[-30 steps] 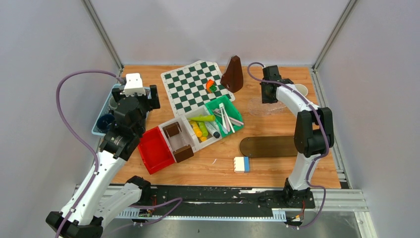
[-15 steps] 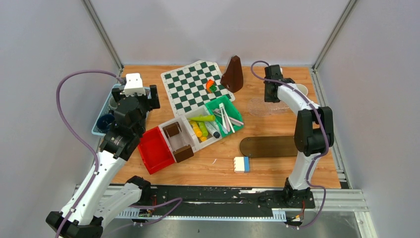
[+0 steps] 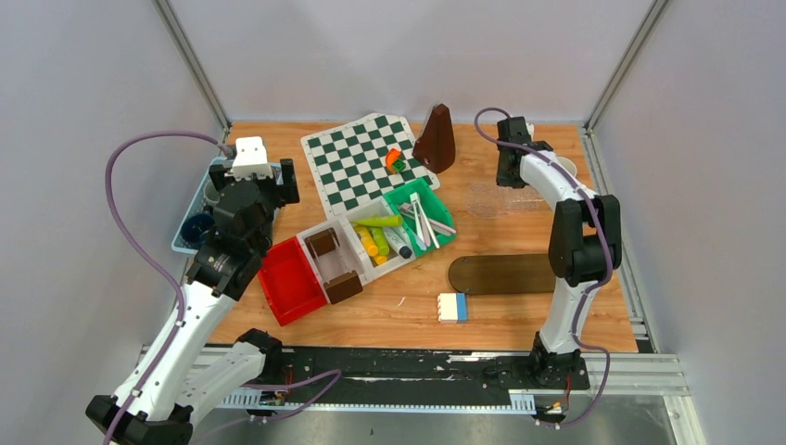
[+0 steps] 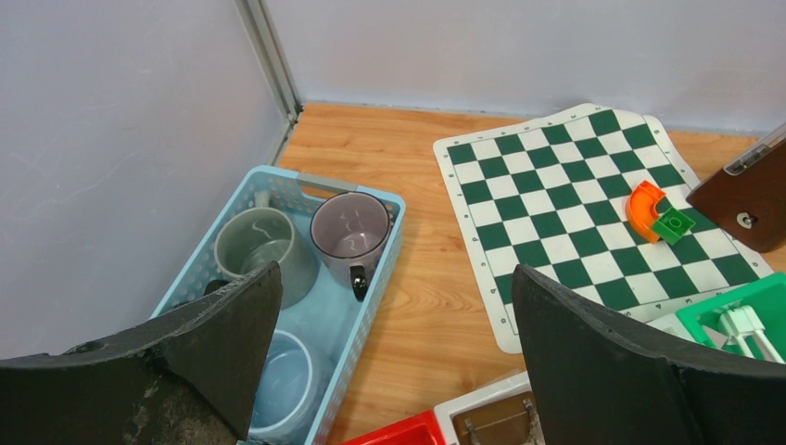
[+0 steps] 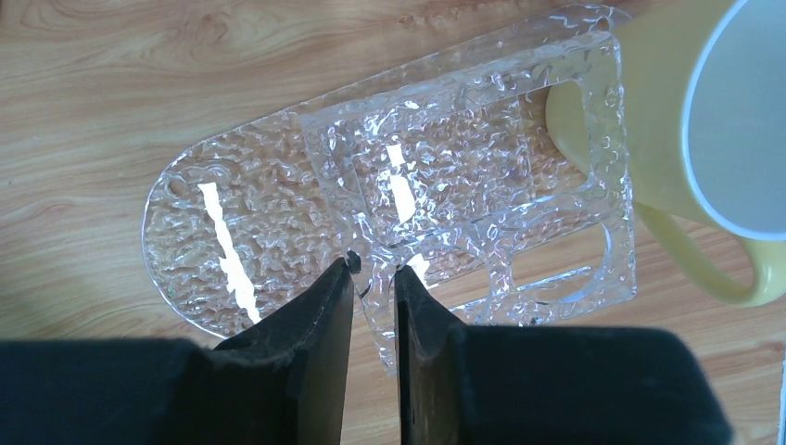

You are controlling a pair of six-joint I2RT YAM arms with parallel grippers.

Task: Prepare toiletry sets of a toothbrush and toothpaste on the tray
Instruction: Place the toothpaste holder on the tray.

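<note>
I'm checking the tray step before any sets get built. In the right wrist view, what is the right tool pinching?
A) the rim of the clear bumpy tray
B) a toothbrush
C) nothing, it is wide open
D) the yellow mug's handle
A: the right tool has its fingers nearly together with the rim of the clear tray between them, while the yellow mug sits off to one side, away from the fingers.

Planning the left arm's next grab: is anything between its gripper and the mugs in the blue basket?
Nothing visible does. The left gripper is open above the blue basket, and the grey mug, grey-green mug and light blue mug below it are uncovered.
</note>
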